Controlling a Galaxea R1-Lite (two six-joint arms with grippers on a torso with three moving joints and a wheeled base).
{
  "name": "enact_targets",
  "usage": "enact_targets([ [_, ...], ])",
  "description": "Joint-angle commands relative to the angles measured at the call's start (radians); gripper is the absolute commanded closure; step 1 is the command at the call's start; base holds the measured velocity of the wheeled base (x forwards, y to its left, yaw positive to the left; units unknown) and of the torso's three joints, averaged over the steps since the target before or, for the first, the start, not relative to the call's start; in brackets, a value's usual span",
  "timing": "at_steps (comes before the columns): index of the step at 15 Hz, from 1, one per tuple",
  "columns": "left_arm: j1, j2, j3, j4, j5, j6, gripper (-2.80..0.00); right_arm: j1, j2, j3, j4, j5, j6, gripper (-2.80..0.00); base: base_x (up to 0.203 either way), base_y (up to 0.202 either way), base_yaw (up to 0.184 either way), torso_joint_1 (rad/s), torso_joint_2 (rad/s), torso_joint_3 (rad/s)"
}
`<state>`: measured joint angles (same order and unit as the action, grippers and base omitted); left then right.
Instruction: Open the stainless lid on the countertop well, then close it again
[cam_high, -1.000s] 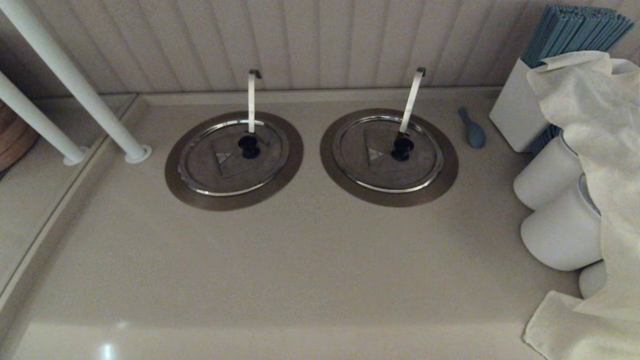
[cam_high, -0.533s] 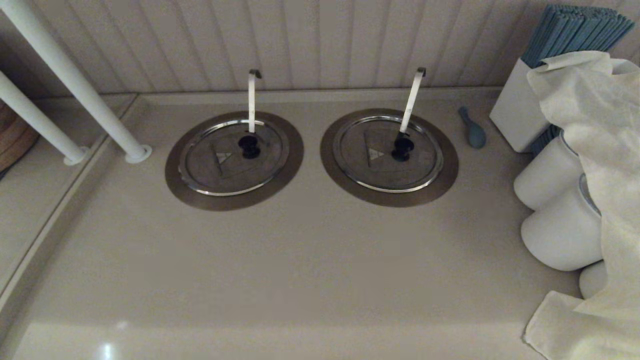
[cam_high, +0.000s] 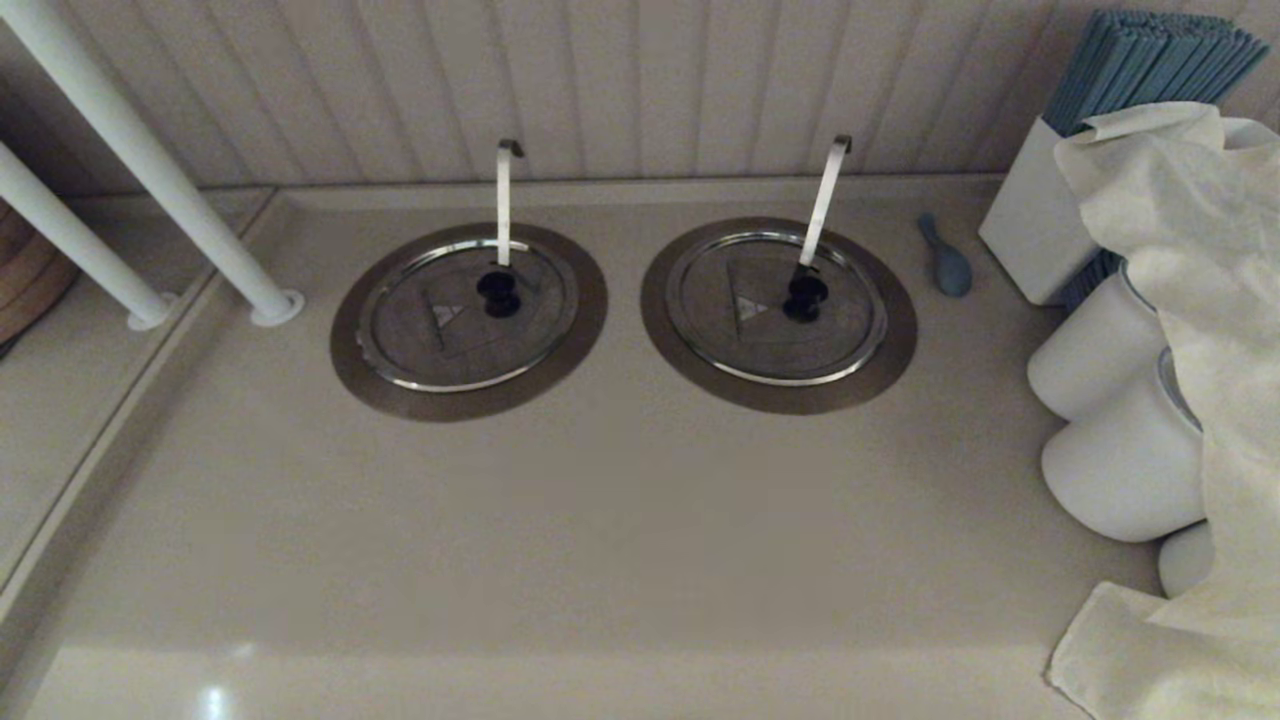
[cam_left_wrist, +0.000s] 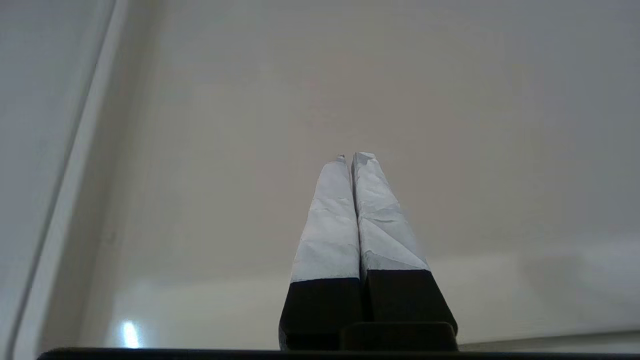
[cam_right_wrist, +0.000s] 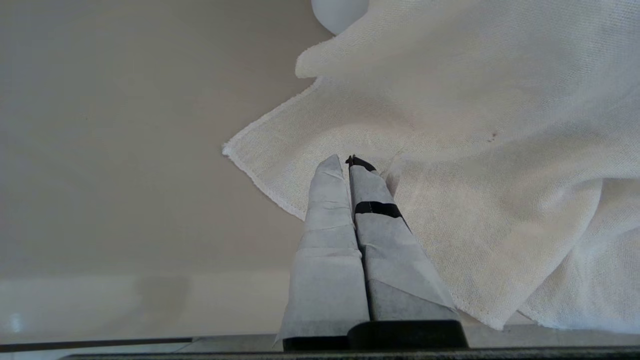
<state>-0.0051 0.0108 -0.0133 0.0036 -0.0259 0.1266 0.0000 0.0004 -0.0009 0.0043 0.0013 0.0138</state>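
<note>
Left gripper (cam_left_wrist: 350, 158): fingers pressed together, nothing held, over bare countertop (cam_left_wrist: 450, 125); a raised counter edge runs down the left of that wrist view. Neither arm shows in the head view.

Head view, left to right: two white poles (cam_high: 150, 160) upper left. The stainless lid (cam_high: 466, 316) lies flat and closed left of centre on the countertop well (cam_high: 360, 370), black knob (cam_high: 498, 293) in the middle, hooked ladle handle (cam_high: 503, 200) rising straight behind it. Twin lid (cam_high: 775, 308) right of centre, handle slanting right. Blue spoon (cam_high: 946, 258) just beyond. White canisters (cam_high: 1125, 460) and a cloth (cam_high: 1180, 220) crowd the right edge. The lower half of the frame is open counter.

Right gripper (cam_right_wrist: 348, 161): fingers pressed together, nothing held, tips over the cloth's edge; contact unclear.

Nothing has shifted on the counter since 1 s ago.
</note>
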Motion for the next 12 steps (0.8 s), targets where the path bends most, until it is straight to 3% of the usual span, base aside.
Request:
enact_targets([
  [1, 0.001, -0.009, 0.013, -0.004, 0.000, -0.012, 0.00, 0.000, 0.000, 0.001, 0.000, 0.000, -0.002, 0.00, 0.000, 0.000, 0.000, 0.000, 0.00, 0.000],
  [4, 0.001, -0.009, 0.013, -0.002, 0.003, -0.045, 0.00, 0.000, 0.001, -0.001, 0.003, 0.009, -0.035, 0.00, 0.000, 0.000, 0.000, 0.000, 0.00, 0.000],
  [12, 0.000, -0.009, 0.013, -0.005, 0.000, -0.045, 0.00, 0.000, 0.001, 0.000, 0.002, 0.006, -0.025, 0.00, 0.000, 0.000, 0.000, 0.000, 0.00, 0.000],
])
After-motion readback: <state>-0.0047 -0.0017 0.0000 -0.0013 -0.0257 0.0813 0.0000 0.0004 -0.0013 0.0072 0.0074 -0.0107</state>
